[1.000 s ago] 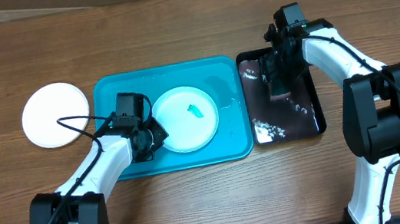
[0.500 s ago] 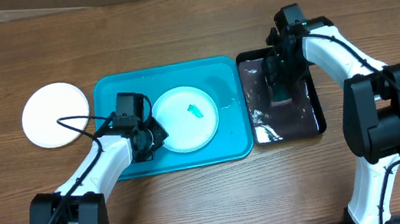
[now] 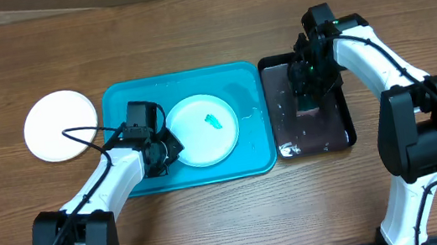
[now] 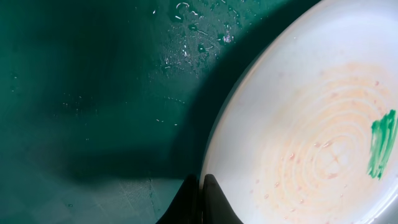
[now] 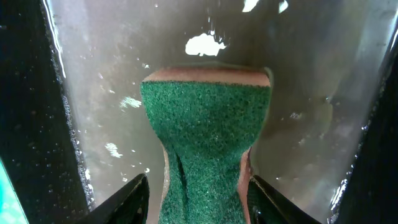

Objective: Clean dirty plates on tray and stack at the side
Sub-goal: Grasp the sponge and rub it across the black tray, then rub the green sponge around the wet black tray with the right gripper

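My left gripper point(image 4: 201, 198) is clenched on the near-left rim of the smeared plate point(image 3: 203, 130). In the left wrist view the rim runs straight into the seam between the tips. That plate lies flat inside the turquoise tray point(image 3: 139, 95), right of centre. It carries one teal smear point(image 3: 212, 121) and faint orange rings, and water drops sit on the tray floor beside it.

My right gripper point(image 5: 202, 202) is closing on a green sponge point(image 5: 205, 118), with its narrow waist between the fingers point(image 5: 134, 199). The scrub face is toward the camera, with a tan layer showing at its far edge. The sponge lies in the wet black tray point(image 3: 326, 134), which sits just right of the turquoise tray with their edges touching or nearly so.

A white plate point(image 3: 60, 125) lies alone on the worktop point(image 3: 189, 25), left of the turquoise tray, apart from it and with nothing on it. Only two plates are in view.
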Available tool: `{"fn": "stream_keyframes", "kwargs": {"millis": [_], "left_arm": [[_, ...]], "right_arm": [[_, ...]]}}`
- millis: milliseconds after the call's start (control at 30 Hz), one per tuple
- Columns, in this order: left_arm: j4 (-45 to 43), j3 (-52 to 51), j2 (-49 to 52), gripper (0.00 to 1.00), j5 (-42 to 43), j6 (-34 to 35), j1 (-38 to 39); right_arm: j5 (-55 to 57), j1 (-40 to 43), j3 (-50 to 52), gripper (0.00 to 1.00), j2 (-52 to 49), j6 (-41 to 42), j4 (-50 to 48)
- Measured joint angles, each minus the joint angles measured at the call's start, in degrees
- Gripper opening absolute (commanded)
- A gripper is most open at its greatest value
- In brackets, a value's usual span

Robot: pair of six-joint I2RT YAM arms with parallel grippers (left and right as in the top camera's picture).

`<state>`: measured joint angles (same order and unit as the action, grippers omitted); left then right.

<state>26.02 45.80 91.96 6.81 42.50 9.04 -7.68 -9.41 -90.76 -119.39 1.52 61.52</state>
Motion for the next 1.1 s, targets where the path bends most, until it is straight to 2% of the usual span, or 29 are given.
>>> {"fn": "stream_keyframes", "kwargs": {"millis": [267, 567, 700, 900, 933, 1000, 1033, 1100], "left_arm": [[0.0, 0.0, 0.0, 0.04, 0.0, 0.0, 0.0], [0.0, 0.0, 0.0, 0.04, 0.0, 0.0, 0.0], [0.0, 0.0, 0.0, 0.04, 0.0, 0.0, 0.0], [0.0, 0.0, 0.0, 0.04, 0.0, 0.0, 0.0], [0.0, 0.0, 0.0, 0.04, 0.0, 0.0, 0.0], [0.0, 0.0, 0.0, 0.04, 0.0, 0.0, 0.0], [0.0, 0.0, 0.0, 0.04, 0.0, 0.0, 0.0], [0.0, 0.0, 0.0, 0.04, 0.0, 0.0, 0.0]], "right_arm": [[1.0, -0.8, 0.6, 0.48, 0.0, 0.5, -2.2], [5.2, -2.8, 0.8, 0.47, 0.0, 2.4, -2.4], [5.4, -2.9, 1.2, 0.41, 0.0, 2.8, -2.8], [5.8, -3.0, 3.8, 0.40, 0.0, 3.0, -6.1], [5.8, -3.0, 4.1, 0.35, 0.0, 2.9, -6.4], [6.0, -3.0, 4.5, 0.12, 0.0, 2.8, -6.7], [6.2, -3.0, 4.5, 0.04, 0.0, 2.8, -6.7], [6.2, -3.0, 4.5, 0.04, 0.0, 2.8, -6.2]]}}
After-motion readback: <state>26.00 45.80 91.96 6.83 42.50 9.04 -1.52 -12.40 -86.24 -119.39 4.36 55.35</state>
